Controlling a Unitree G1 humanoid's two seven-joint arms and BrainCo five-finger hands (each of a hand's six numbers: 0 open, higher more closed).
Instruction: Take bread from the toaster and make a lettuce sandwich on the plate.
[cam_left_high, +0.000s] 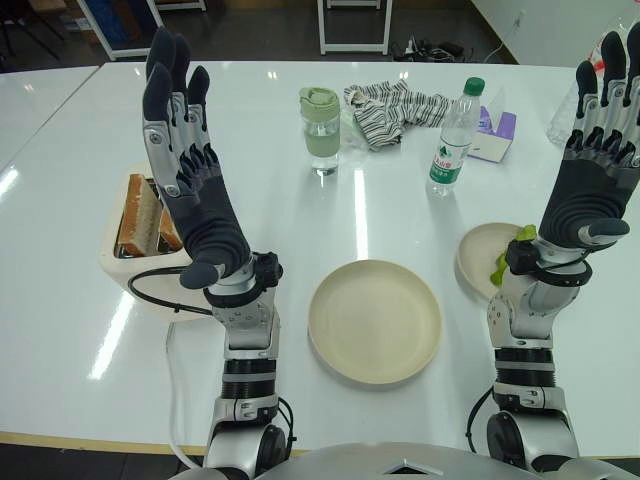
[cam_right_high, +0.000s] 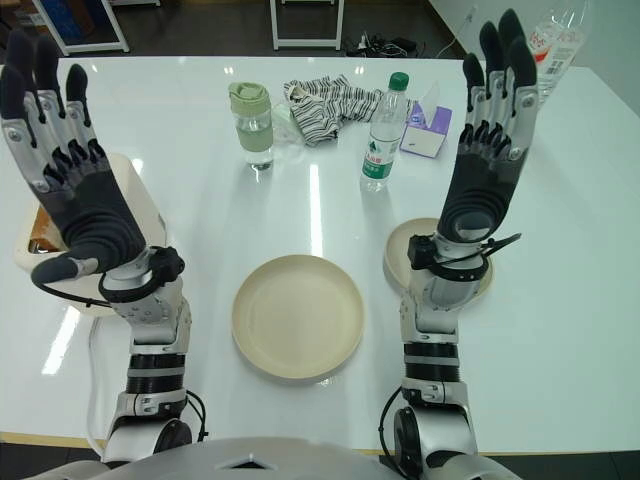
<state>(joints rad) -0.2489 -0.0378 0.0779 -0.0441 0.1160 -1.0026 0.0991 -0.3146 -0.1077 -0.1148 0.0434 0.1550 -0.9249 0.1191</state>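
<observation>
left hand (cam_left_high: 190, 190) and right hand (cam_right_high: 490, 170), rubbery black, fingers spread, round cream plate (cam_left_high: 375, 320) between, boxy white toaster (cam_left_high: 118, 265), bread (cam_left_high: 135, 215) half hidden behind left hand, lettuce (cam_left_high: 524, 234) peeking behind right wrist

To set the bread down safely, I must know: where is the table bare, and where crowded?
Bare: the strip between the empty plate and the cup and bottle; also between toaster and cup. Crowded: the far row, with cloth and tissue pack too.
</observation>
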